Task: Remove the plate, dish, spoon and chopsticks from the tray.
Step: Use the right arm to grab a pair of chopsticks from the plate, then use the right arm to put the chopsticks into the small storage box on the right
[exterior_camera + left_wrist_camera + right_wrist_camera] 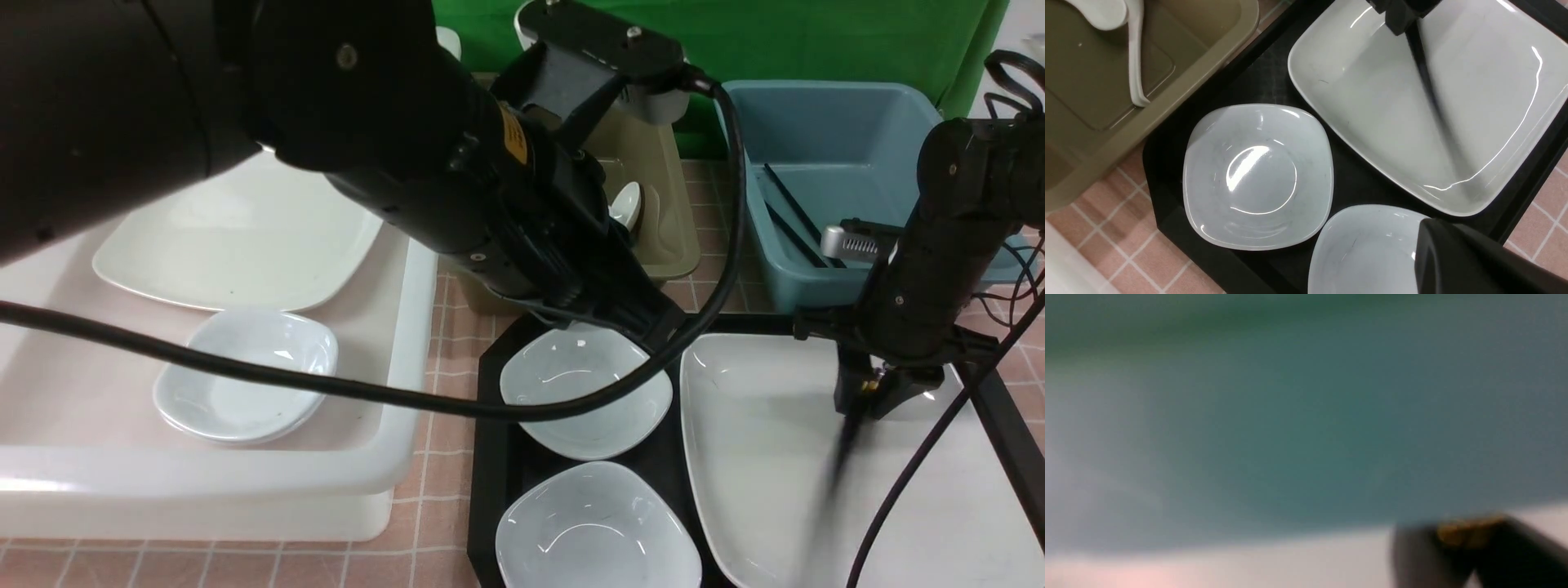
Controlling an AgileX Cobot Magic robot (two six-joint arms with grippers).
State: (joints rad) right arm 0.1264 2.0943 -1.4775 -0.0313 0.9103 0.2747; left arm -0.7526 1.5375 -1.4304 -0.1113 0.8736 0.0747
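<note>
The black tray [488, 457] carries the large cream plate [759, 482] and two small bluish-white dishes [584, 390] [596, 529]. My right gripper [865, 394] hangs over the plate's far side, half open and closing on the chopsticks [837, 465]. They show below it as a blurred dark streak. The right wrist view is smeared, but a gold band [1468, 533] shows between the fingertips. My left gripper [660, 325] is shut and empty above the far dish [1257, 175]. A white spoon [627, 204] lies in the olive tub [678, 245].
A blue tub [824, 139] behind the tray holds black chopsticks [796, 214]. A big white bin [408, 343] on the left holds another large plate [245, 237] and a small dish [245, 384]. My left arm's cable [326, 388] crosses the front.
</note>
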